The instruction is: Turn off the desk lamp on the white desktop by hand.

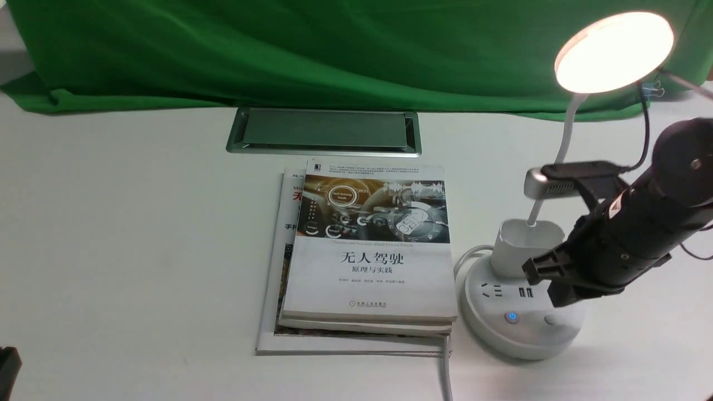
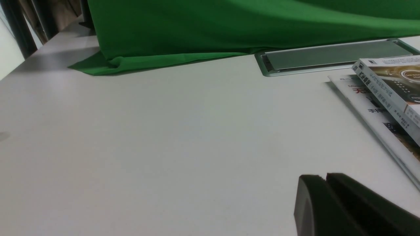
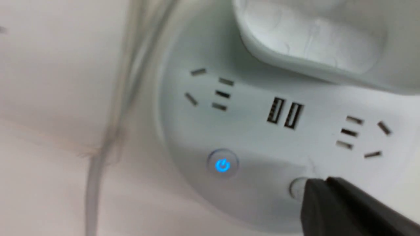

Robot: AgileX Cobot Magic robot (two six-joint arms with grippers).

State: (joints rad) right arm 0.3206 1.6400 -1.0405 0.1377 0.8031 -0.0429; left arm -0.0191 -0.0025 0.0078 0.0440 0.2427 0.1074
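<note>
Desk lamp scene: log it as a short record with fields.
lamp: desk lamp lit
power: blue power button glowing
other switch: plain button unlit
right arm: right gripper shut, tip beside the plain button, contact unclear
left arm: left gripper shut, well above white desktop
nearby: books stacked beside lamp base

A thick white book (image 1: 370,245) with a car-dashboard cover lies stacked on a wider, thin magazine (image 1: 273,301). Behind them hangs a green cloth (image 1: 278,50), rumpled at its left hem.
</note>
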